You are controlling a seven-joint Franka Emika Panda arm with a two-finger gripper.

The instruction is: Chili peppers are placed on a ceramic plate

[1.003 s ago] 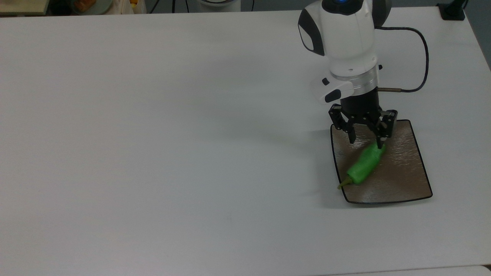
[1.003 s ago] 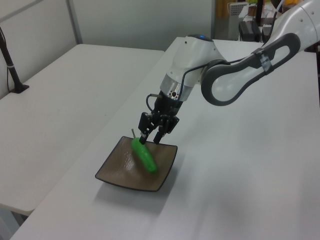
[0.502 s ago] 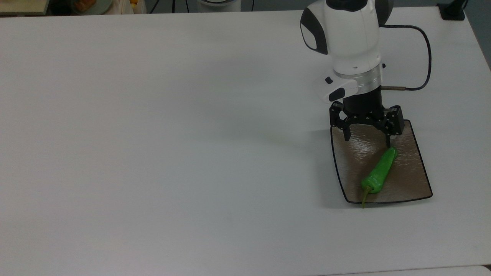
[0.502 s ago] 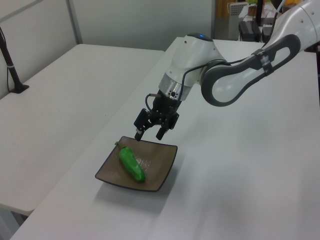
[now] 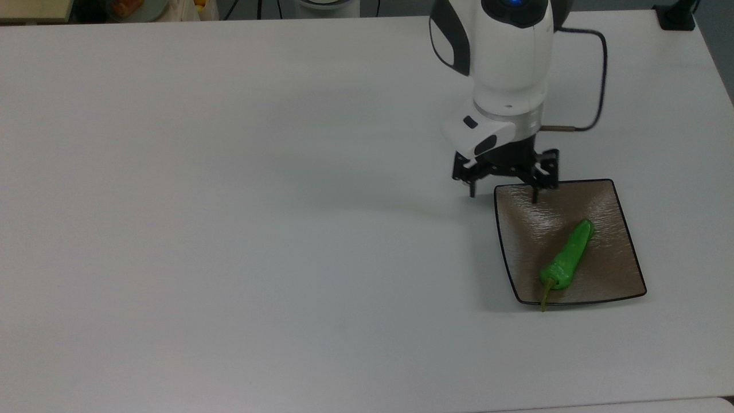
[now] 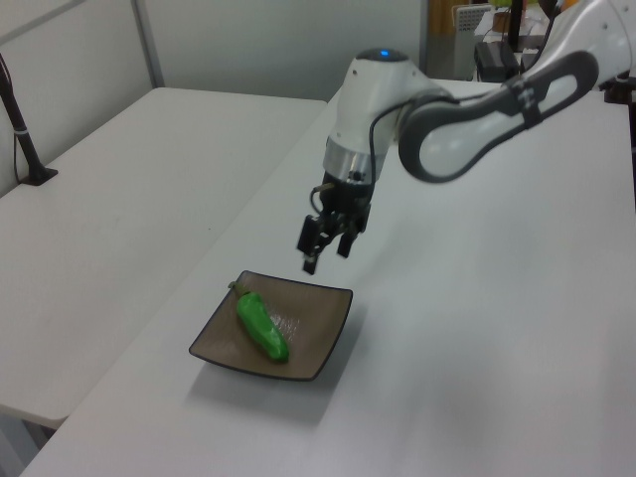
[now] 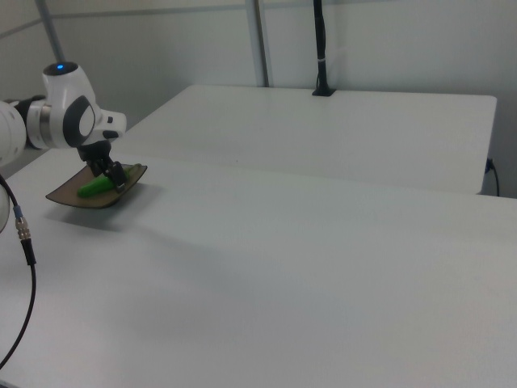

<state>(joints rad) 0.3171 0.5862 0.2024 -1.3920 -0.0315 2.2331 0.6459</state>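
- Green pepper [image 5: 566, 257] lies flat on the brown plate [image 5: 613, 201], body diagonal across the plate's middle; its stem [image 5: 545, 296] reaches the plate edge nearest the top view's bottom, tip just over the rim
- Since half a second ago the pepper has not shifted; a second ago it stood tilted under the fingers, so it has been released and has settled
- Gripper [image 5: 503, 194] has pulled back from over the plate to the plate's far-left corner in the top view; fingers spread wide, nothing held
- In the left view the gripper [image 6: 324, 253] hangs clear above the plate's [image 6: 323, 353] far edge, well apart from the pepper [image 6: 262, 326]
- Judgement: placement is done; only the retreat of the arm remains
- Whether the stem tip touches the table [image 5: 229, 229] or overhangs it cannot be told
- In the right view the gripper [image 7: 113, 175] covers part of the pepper [image 7: 95, 187], and the plate's [image 7: 65, 197] surface is barely readable
- The arm's upper links are cut off by the frame edges
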